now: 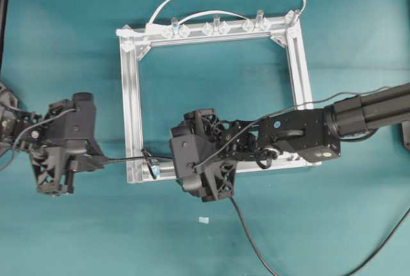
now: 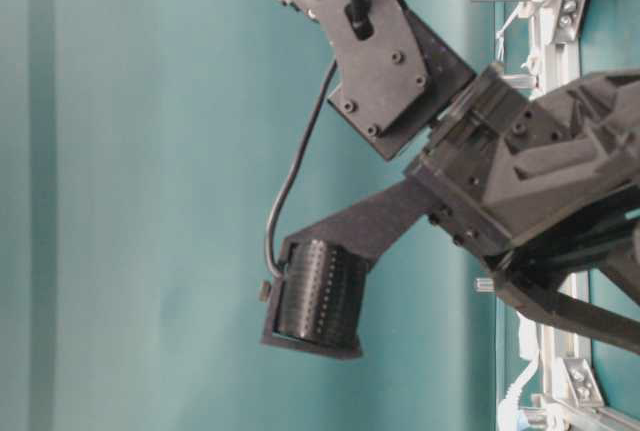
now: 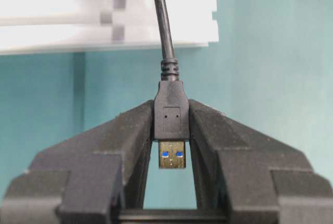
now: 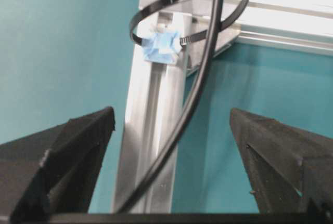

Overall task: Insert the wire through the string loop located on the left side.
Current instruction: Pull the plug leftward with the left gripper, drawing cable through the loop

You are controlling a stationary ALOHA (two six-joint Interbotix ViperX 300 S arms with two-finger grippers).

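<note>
Your left gripper (image 3: 170, 130) is clamped on the plug of the wire (image 3: 170, 110), so it can draw the cable outward. Behind it the wire runs through the string loop (image 4: 190, 11) on the frame (image 1: 132, 106). Your right gripper (image 4: 171, 130) stands wide apart, empty, straddling the wire just below the loop.
</note>
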